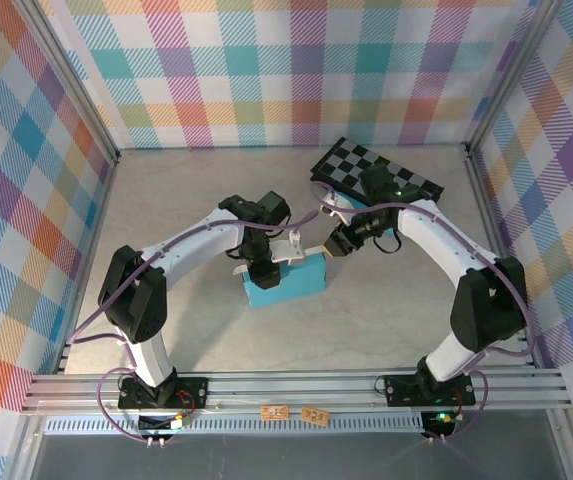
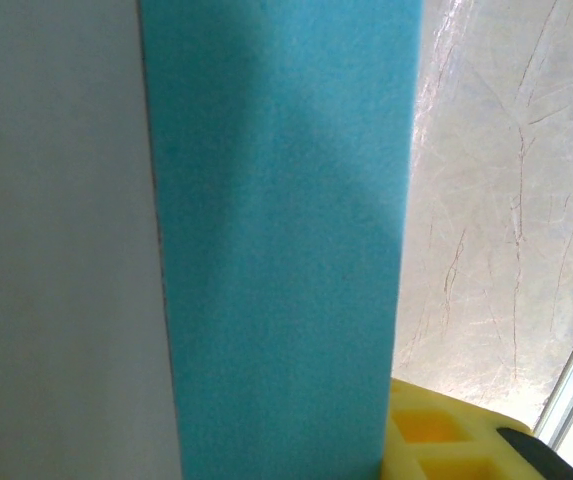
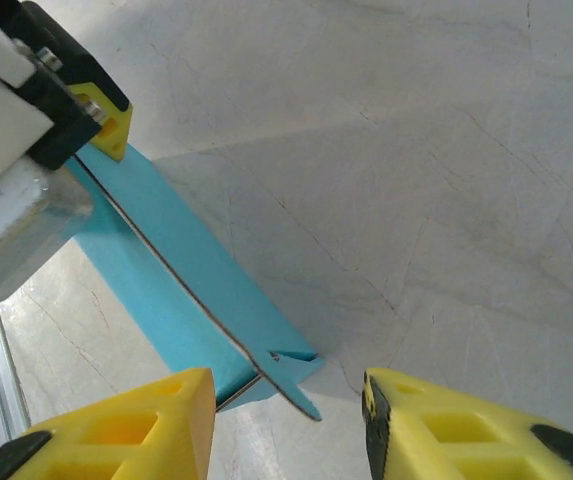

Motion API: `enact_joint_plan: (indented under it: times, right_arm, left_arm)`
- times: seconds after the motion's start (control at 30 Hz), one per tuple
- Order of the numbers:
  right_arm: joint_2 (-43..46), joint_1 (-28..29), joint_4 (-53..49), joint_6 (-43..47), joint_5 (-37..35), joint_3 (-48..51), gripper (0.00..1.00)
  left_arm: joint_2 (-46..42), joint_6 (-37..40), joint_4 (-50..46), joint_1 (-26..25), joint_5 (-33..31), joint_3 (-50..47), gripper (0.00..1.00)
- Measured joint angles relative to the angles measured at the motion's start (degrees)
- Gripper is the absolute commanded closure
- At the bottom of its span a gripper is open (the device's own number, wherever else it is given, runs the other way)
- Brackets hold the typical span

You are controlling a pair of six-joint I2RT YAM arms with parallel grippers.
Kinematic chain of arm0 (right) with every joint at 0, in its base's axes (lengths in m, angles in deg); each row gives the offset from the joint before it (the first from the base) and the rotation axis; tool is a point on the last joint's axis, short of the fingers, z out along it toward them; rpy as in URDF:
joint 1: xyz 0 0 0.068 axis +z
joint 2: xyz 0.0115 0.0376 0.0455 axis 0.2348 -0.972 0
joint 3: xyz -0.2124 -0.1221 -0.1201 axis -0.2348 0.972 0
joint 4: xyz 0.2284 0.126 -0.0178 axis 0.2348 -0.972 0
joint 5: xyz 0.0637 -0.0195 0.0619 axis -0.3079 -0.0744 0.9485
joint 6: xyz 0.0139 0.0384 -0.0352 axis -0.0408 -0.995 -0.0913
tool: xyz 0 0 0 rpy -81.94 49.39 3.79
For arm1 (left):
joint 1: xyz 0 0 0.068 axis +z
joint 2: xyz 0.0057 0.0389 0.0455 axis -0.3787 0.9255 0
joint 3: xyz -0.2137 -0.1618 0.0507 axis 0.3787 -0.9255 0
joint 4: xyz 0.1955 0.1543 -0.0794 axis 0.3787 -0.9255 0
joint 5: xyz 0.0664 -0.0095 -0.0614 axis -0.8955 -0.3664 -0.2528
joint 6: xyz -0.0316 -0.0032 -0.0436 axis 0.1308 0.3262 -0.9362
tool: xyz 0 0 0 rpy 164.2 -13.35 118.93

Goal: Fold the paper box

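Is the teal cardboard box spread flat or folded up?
Folded up, at least partly: the teal thin-cardboard paper box stands with upright walls; a corner tab juts loose. Fully closed: cannot tell.

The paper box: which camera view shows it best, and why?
Top external: the paper box shows its overall teal shape and position there. Left wrist gives a close teal panel beside grey card; right wrist, an edge-on wall and tab.

text: none legible | orange tags (image 1: 277,411) on front rail (image 1: 86,392): print too small to read
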Motion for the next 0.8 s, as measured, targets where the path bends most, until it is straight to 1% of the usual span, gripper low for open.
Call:
enact_joint_plan:
  times: [0.6,0.8]
  right_arm:
    - [-1.86,1.64,-1.66,0.81,-0.59,-1.07,0.71]
    - [-2.05,1.68,-1.79,0.72,-1.09,-1.25,0.79]
  left_arm:
    - [0.02,0.39,0.2,0.31,0.13,0.0,0.67]
    - [0.02,0.39,0.2,0.31,0.13,0.0,0.67]
